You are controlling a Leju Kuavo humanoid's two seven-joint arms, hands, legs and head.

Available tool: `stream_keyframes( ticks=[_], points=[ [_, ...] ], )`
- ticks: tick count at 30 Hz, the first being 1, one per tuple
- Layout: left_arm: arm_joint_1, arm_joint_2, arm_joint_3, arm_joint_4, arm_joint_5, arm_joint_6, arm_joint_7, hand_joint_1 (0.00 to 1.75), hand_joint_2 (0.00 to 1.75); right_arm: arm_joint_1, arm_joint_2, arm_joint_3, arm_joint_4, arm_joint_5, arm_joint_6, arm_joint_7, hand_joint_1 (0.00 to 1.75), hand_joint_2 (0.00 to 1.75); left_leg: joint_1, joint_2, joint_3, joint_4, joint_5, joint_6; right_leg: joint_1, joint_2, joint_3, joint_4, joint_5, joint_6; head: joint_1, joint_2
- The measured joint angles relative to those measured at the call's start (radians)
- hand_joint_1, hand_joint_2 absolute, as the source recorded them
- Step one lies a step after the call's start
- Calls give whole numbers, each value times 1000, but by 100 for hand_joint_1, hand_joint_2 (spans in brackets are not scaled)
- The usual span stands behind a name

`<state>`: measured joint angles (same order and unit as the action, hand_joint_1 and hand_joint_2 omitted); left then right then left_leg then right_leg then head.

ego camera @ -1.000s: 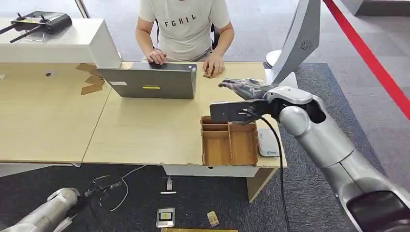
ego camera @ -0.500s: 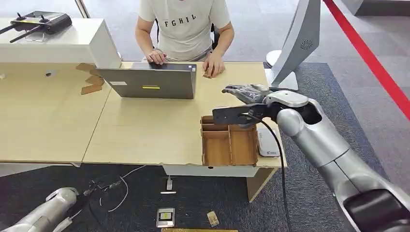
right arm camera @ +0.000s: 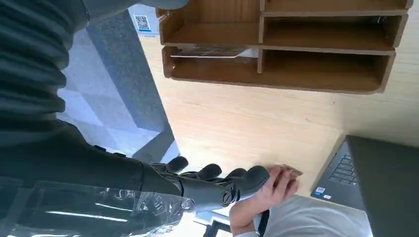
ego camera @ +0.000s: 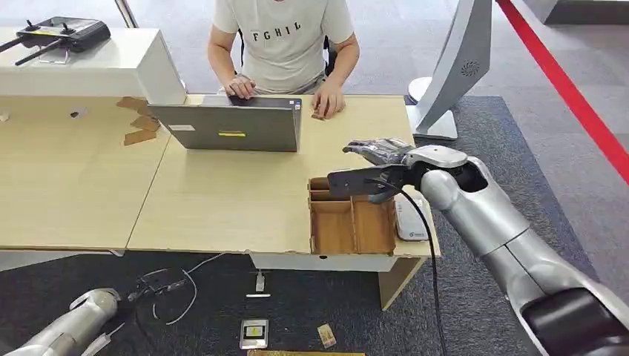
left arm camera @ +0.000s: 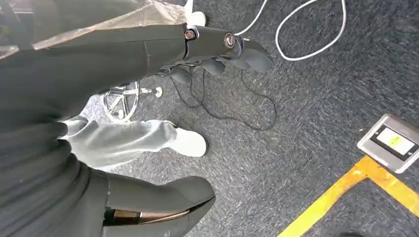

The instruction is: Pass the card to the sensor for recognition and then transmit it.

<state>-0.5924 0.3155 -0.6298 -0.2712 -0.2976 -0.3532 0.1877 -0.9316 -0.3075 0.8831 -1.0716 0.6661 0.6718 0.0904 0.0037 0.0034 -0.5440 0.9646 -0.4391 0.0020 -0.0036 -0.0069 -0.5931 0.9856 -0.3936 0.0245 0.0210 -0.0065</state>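
The right hand (ego camera: 378,148) hovers above the far end of the wooden tray (ego camera: 351,219), fingers extended and slightly apart, palm down; nothing is seen in it in the head view or the right wrist view, and it touches nothing. One card (right arm camera: 212,51) lies flat inside a rear compartment of the tray, seen in the right wrist view; its print is too small to read. The tray has several compartments, a narrow row at the back and larger bays in front, and stands at the near right corner of the light wooden table (ego camera: 222,200). One white sensor pad (ego camera: 410,220) lies just beside the tray's right wall, at the table edge. The left hand (left arm camera: 217,47) hangs low beside the table with fingers extended and loosely apart over grey carpet, holding nothing. One closed-backed grey laptop (ego camera: 230,126) stands at the far side of the table; one seated person (ego camera: 282,44) in a pale T-shirt rests both hands by it. One floor socket box (ego camera: 254,333) and one white cable (ego camera: 185,285) lie on the carpet beneath.
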Motion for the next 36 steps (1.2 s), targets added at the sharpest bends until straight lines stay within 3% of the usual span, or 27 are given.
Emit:
stream_keyframes(
  ticks=[17,36],
  points=[
    [1,-2,47,-8,-59,-3,-3,0,175,0,3,1,129,43,-58,-55,0,175,0,0,0,0,0,0,0,0,0,0,0,0,0,0],
    [14,-2,75,-8,-87,-6,-7,0,175,-6,33,6,208,61,-80,-59,0,175,0,0,-1,0,0,0,0,0,0,0,0,0,0,0]
  ],
)
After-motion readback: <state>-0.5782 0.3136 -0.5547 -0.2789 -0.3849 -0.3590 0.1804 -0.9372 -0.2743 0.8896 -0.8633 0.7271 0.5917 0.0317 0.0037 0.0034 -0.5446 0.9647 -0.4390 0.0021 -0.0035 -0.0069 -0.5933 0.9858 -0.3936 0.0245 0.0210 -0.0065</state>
